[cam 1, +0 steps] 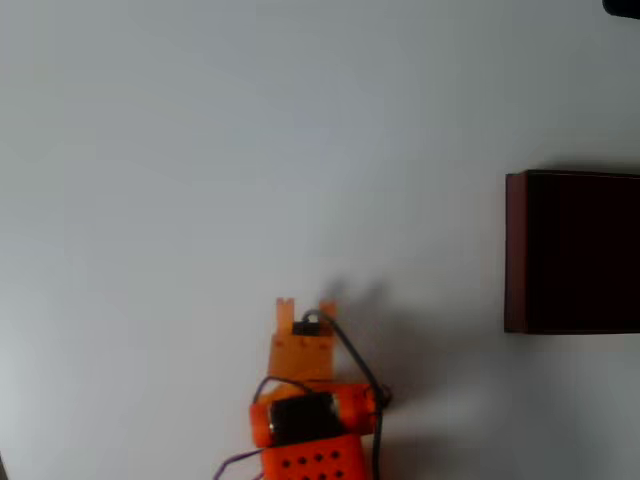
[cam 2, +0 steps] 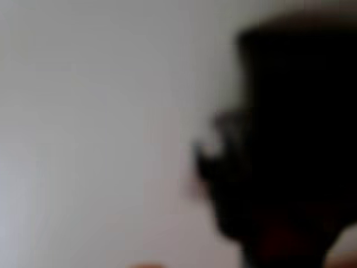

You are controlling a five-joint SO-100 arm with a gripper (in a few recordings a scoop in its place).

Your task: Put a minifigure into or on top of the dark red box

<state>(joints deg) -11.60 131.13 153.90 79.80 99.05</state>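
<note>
Orange gripper [cam 1: 306, 310] at bottom centre of the overhead view, jaw state unclear, maybe pinching the dark minifigure [cam 1: 310, 324] for carrying; dark red box [cam 1: 515, 250] sits at right edge, well apart.

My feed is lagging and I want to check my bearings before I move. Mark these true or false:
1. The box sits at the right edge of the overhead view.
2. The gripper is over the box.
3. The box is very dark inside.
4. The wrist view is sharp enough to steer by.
1. True. The box is cut off by the right edge.
2. False. The gripper is at the bottom centre, over the bare table, well left of the box and apart from it.
3. True. Dark red walls, almost black inside.
4. False. It is badly blurred. A large dark shape on its right cannot be identified.
</note>
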